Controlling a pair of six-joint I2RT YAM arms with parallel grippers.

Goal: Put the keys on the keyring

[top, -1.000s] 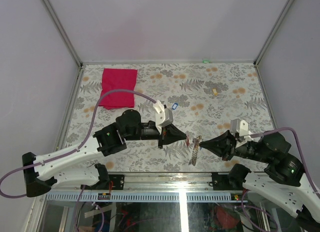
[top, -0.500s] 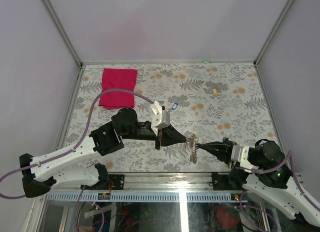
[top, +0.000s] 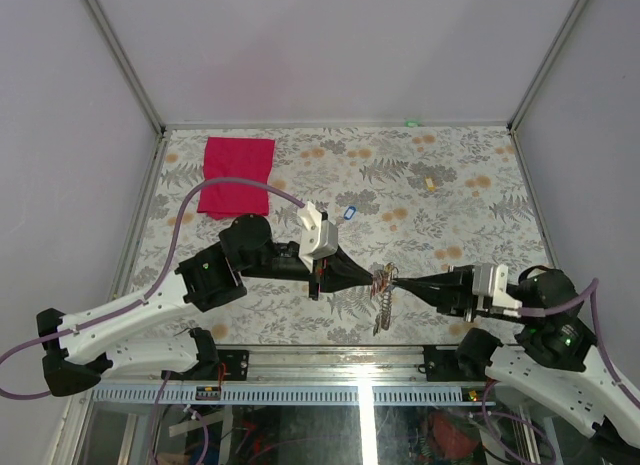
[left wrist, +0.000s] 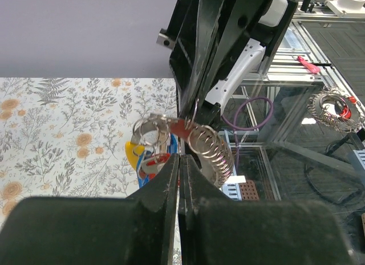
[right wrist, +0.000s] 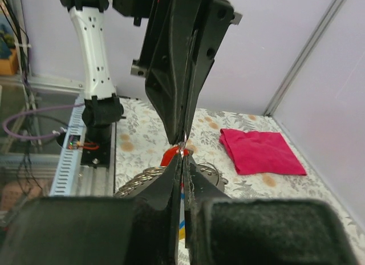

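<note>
Top external: keyring (top: 383, 284) hangs between the pincers above the tabletop (top: 455, 200).
Left pincer (top: 373, 278), pressed together, pinches the keys (left wrist: 155, 161); right pincer (top: 397, 281), pressed together, pinches the keyring; tips nearly touching.

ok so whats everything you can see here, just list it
cloth: one, red, far left of table
block: one, tan, far right
loose key: one, blue tag, mid table
keyring: one, silver with greyish strap, between the grippers
keys at the ring: red, yellow and blue tags show, count unclear
table: one, floral print
left gripper: black, shut, apparently on a red-tagged key
right gripper: black, shut on the keyring
</note>
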